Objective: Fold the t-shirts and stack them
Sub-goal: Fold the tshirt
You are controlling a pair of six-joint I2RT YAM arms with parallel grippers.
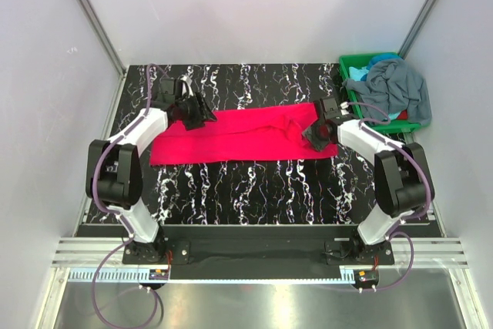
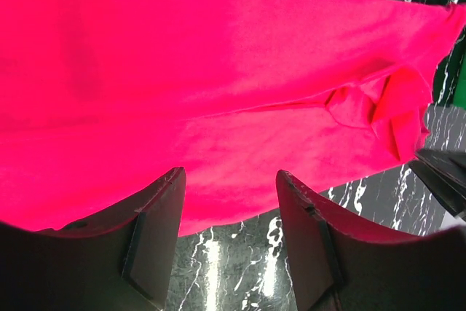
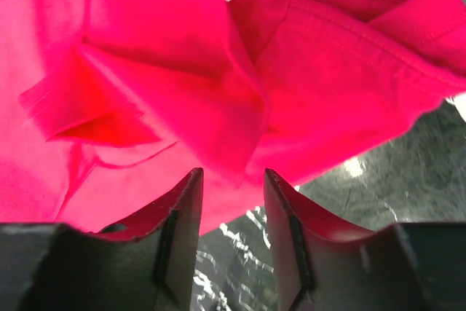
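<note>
- We are judging the magenta t-shirt (image 1: 231, 138) to be mid-fold; it is lying as a long band across the middle of the surface (image 1: 254, 186).
- The left tool (image 2: 229, 176) and right tool (image 3: 231, 176) are standing partly open at its ends, gripping nothing.
- Next we are probably needing to pinch an end and fold it across.
- Its right end is bunching into creases.

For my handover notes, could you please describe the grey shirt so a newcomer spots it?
Look beside the table's far right corner, at the green bin. The grey shirt is heaped over it, unlike the pink shirt spread flat mid-table.
</note>
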